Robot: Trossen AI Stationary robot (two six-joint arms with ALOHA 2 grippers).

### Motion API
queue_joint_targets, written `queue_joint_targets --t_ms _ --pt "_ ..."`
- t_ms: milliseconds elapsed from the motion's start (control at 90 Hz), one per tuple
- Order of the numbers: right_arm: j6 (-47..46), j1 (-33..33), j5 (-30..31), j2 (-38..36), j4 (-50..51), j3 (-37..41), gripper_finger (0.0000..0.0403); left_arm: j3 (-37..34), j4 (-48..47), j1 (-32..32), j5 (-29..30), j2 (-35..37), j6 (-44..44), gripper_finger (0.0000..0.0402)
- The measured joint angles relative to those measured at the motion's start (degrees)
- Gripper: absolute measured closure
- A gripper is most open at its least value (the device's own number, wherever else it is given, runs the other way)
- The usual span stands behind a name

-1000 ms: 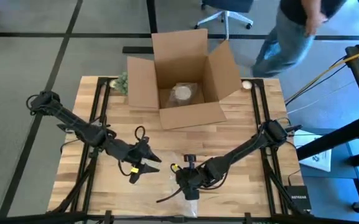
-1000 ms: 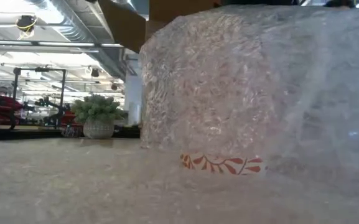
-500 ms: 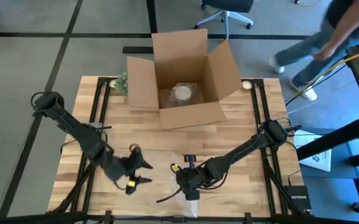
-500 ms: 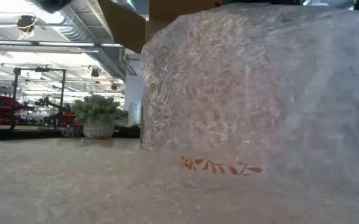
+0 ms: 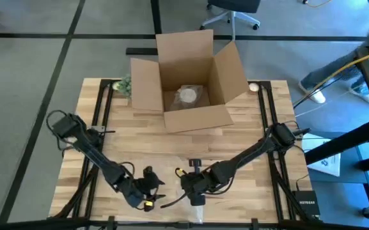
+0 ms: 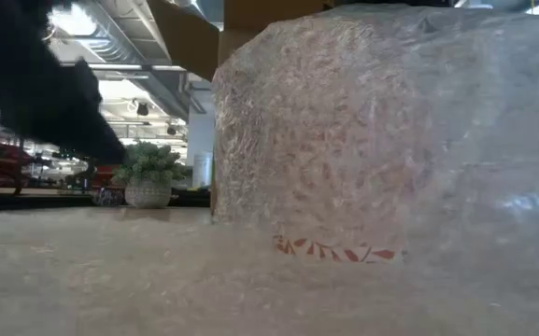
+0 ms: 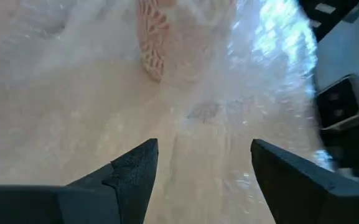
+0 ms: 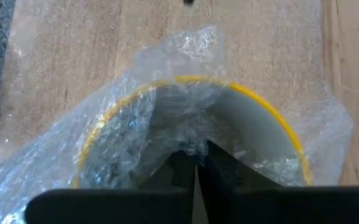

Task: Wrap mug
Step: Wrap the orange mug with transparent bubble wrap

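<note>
Yellow-rimmed mug (image 8: pixel 191 118) upright at near table edge, draped in bubble wrap (image 8: pixel 167 56).

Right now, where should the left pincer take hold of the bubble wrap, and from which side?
Probably the loose flat bubble wrap spread ahead of the open left pincer, coming from the mug's left. The right pincer already pinches wrap inside the mug's mouth, so the free flap is the graspable part.
</note>
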State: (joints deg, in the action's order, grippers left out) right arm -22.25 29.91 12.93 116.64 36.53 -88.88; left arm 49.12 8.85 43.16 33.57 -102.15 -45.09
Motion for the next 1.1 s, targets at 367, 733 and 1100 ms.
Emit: queue_joint_targets --t_ms 367,733,1100 --pt "0.1 0.0 1.5 0.0 -0.3 0.0 0.04 0.0 10.8 -5.2 -1.0 -1.0 5.3 0.0163" --pt "0.1 0.0 1.5 0.0 -0.2 0.0 0.04 5.1 16.6 -10.7 -8.4 -1.0 15.7 0.0163" --pt "0.1 0.0 0.5 -4.2 0.0 0.0 0.04 6.9 12.9 -11.4 -4.8 -1.2 18.1 0.0163"
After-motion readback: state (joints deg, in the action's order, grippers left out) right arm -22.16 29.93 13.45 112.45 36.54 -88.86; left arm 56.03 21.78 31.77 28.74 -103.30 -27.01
